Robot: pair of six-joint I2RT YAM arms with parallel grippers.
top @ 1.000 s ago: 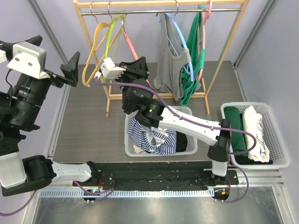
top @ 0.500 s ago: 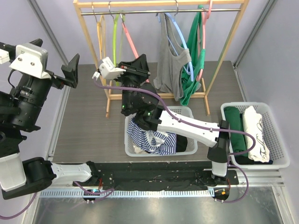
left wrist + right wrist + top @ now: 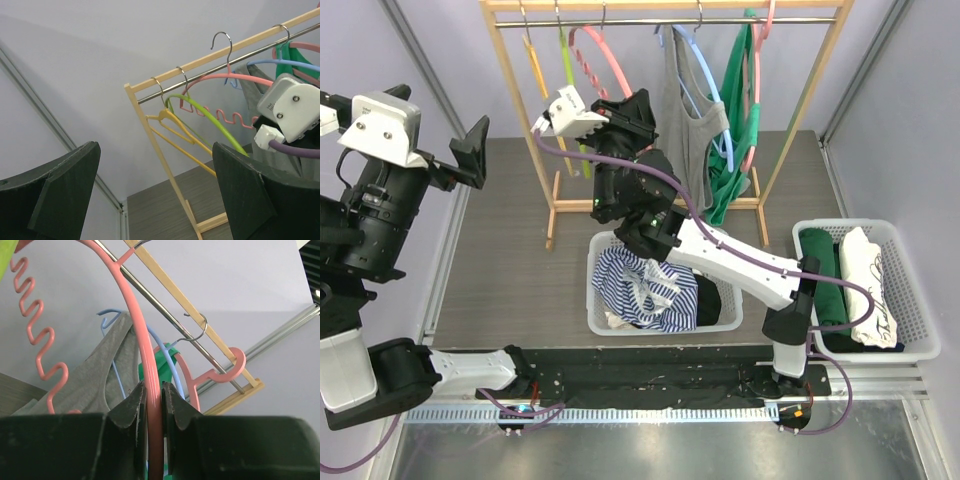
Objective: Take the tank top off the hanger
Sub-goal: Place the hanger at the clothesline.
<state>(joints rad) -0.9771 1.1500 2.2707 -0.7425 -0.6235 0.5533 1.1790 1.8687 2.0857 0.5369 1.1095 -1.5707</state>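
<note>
R gripper (image 3: 152, 390), pinching pink hanger (image 3: 142, 340), had swung up-right; we saw grey tank top (image 3: 685, 110) hanging vert. just to its right; L gripper (image 3: 152, 185) spread, farther.

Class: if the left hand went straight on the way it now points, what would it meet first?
Probably the rack's wooden side post, close by the yellow hanger; depth is unclear.

No lettering, number or brand readable in any view. One candidate only: the folded white garment (image 3: 873, 285) in the basket (image 3: 923, 332) by the bench's right edge carries a dark print that looks like cursive script, too small and blurred to read.
</note>
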